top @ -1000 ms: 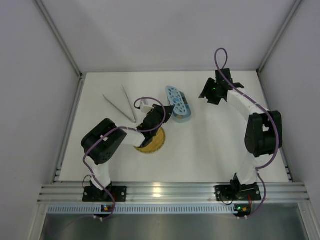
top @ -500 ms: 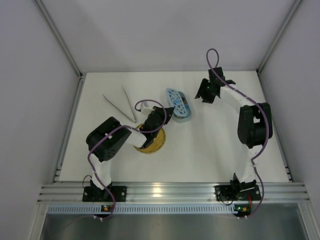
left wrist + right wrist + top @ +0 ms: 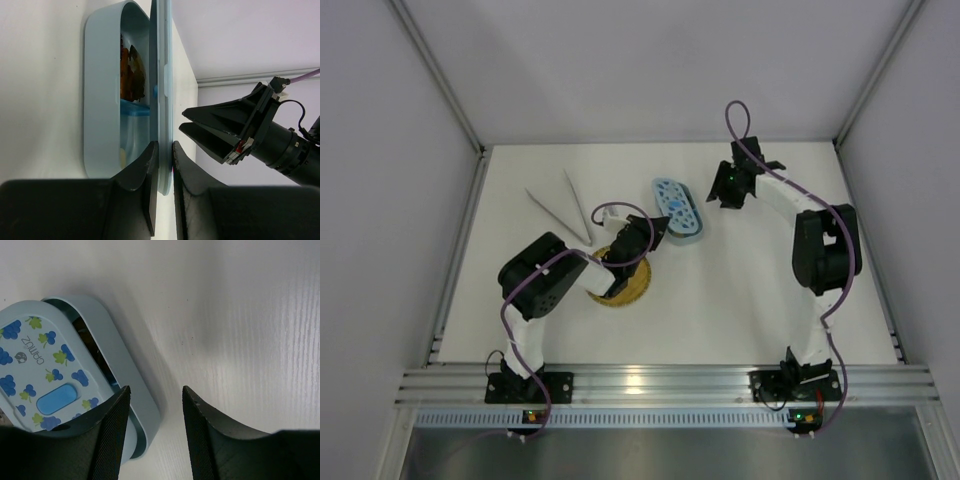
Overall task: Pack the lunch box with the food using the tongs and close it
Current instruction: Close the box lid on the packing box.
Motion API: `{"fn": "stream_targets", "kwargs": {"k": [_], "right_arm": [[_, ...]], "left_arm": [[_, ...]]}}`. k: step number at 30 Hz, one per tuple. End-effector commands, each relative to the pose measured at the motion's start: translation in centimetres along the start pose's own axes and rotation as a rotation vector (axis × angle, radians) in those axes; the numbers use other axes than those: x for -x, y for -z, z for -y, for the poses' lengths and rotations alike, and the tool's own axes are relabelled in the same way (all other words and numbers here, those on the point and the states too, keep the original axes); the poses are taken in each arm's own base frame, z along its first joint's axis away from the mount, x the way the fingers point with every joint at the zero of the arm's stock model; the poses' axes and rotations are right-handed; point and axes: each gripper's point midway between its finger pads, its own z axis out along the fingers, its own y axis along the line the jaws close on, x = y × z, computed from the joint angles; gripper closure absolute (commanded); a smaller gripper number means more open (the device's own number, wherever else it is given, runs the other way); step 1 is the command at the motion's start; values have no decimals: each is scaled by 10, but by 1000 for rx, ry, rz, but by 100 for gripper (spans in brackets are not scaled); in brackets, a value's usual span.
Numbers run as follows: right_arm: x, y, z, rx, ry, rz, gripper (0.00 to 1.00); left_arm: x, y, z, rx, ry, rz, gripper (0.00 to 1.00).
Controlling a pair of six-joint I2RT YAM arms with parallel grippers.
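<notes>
Overhead camera looks down; both wrist cameras closely frame lunch box (image 3: 100,75).

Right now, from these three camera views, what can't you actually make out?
Yellow plate, top view: the left arm covers much of it, so what remains on it is hidden.
Food in the lunch box, left wrist view: the lid, pinched edge-on by the left gripper, hides part; piece count unclear.
Box interior, right wrist view: the lid covers nearly all of it.
Tongs, top view: too small for detail.
</notes>
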Motion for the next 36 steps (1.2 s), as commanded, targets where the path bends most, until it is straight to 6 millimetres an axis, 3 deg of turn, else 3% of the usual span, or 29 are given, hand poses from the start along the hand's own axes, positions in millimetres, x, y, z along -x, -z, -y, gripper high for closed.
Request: {"fn": "stream_targets", "kwargs": {"k": [1,9,12,28,36], "right_arm": [[2,0,-16,13,43,10,55],[-7,-4,-17,12,49,-3,55],[-6,-3,-17,10,52,0,55],[-9,0,-15,7,56,0,55],[-8,2,-14,7,55,7,55]], "left_arm": [[3,-6,12,-25,30,10,86],[0,-7,1,39,1,-8,71],[-3,-8,-5,74,-17,-23,61],[-9,-13,-8,128,-75,-84,46],[-5,-14,2,209,-178,-108,41]]}}
